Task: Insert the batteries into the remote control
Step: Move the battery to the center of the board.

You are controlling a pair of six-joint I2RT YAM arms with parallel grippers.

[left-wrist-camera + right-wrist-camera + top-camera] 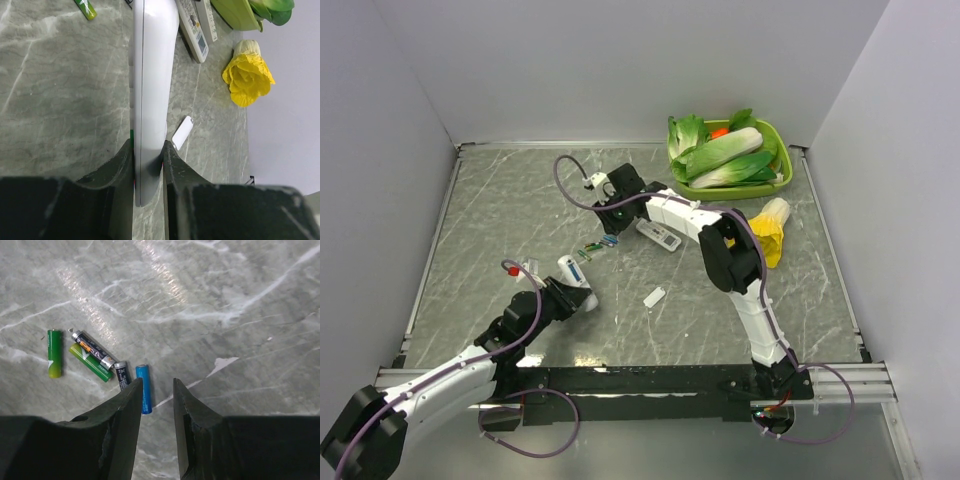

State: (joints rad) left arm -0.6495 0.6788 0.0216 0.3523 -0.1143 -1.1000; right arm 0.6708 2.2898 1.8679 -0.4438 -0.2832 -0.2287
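The remote control (152, 75) sits clamped in the left hand (148, 167); the right hand (156, 395), fingers apart, hovers beside a blue battery (146, 390) on the desk (225, 300).

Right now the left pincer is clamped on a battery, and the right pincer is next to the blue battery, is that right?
Not quite. The left pincer is clamped on the remote, not on a battery; the left wrist view shows it between the fingers. The rest holds: the right pincer is next to the blue battery.
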